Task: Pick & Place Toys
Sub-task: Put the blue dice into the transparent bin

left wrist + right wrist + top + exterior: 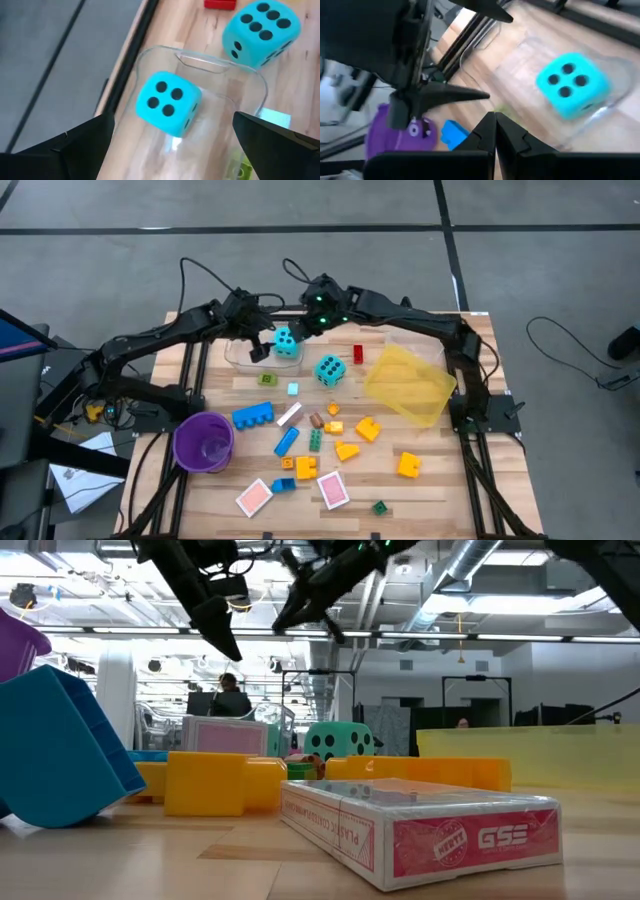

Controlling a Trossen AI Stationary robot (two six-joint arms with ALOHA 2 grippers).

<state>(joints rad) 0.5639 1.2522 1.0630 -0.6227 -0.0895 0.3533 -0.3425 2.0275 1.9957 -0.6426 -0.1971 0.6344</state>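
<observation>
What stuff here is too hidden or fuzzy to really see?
- Clear tray: in the high view the arms cover most of it, so its full outline is lost.
- Dice inside it: its underside dots face down.
- Tiny green brick: too small in the high view to tell its shape.
- Pink card box: blocks the low view's bricks behind it.

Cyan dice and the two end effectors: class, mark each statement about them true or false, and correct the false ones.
1. One cyan die lies inside the clear container. True.
2. The second cyan die sits in the yellow bin. False: it rests on the wooden table, beside the bin.
3. The left end effector is open above the clear container. True.
4. The right end effector grips a die. False: it is shut on nothing.
5. The purple cup holds the pink cards. False: the pink cards lie flat on the table.
</observation>
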